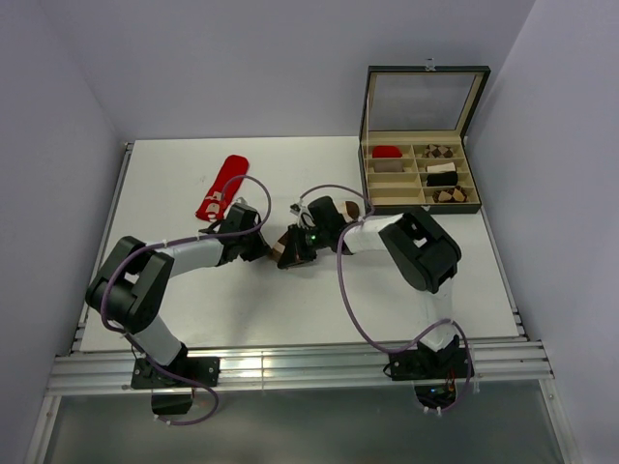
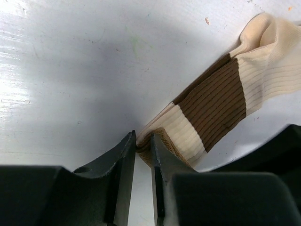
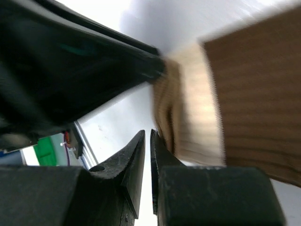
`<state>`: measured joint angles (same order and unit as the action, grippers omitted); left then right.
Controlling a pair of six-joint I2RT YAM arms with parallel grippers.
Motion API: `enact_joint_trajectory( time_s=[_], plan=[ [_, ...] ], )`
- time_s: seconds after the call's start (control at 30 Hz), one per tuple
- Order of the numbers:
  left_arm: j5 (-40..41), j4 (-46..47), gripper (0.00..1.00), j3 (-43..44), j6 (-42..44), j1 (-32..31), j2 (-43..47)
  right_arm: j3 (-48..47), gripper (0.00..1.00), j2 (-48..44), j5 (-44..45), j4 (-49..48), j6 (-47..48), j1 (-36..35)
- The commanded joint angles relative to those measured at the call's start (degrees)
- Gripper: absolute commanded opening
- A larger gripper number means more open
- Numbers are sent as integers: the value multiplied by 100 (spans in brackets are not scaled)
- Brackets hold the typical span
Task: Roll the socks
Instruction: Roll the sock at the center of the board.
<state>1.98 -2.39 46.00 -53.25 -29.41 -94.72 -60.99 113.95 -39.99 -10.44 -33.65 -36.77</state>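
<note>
Cream sock [image 2: 221, 99] at worktop [image 1: 290, 309] middle: soft, light, apt to unroll. Left claw [image 2: 143, 139] clenched on its folded end; right claw [image 3: 146, 134] close-jawed alongside, grasp unclear. Best pinched at that fold.

Robot lab test cell. Flat white surface [image 1: 290, 309] boxed in by plain pale-grey wall panels [image 1: 242, 68]. Silver aluminium extrusion rail [image 1: 309, 372] runs along the near edge, with a black jointed left arm [image 1: 145, 280] and right arm [image 1: 421, 249] bolted on. Exposed looped grey-purple cables [image 1: 345, 290]. No household furnishings.
</note>
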Motion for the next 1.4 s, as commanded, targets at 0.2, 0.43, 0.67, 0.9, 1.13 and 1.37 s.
enact_joint_trajectory(
  time_s=[0.2, 0.43, 0.67, 0.9, 1.13, 1.37],
  plan=[
    [215, -639, 24, 50, 228, -47, -284, 500, 17, 74, 26, -416, -291, 460],
    [303, -701, 23, 172, 307, -47, -293, 457, 18, -248, -220, -126, 112, 461],
    [347, -798, 23, 339, 553, -47, -302, 527, 30, -1515, 1035, 622, 1834, 189],
    [347, -938, 23, 506, 966, -47, -275, 545, 35, -1780, 2741, 605, 3293, -636],
    [163, -921, 23, 594, 1063, -47, -398, 342, 36, -1473, 3664, 455, 3734, -1279],
    [171, -973, 23, 656, 1133, -47, -442, 255, 36, -1358, 3990, 358, 3936, -1595]
  ],
)
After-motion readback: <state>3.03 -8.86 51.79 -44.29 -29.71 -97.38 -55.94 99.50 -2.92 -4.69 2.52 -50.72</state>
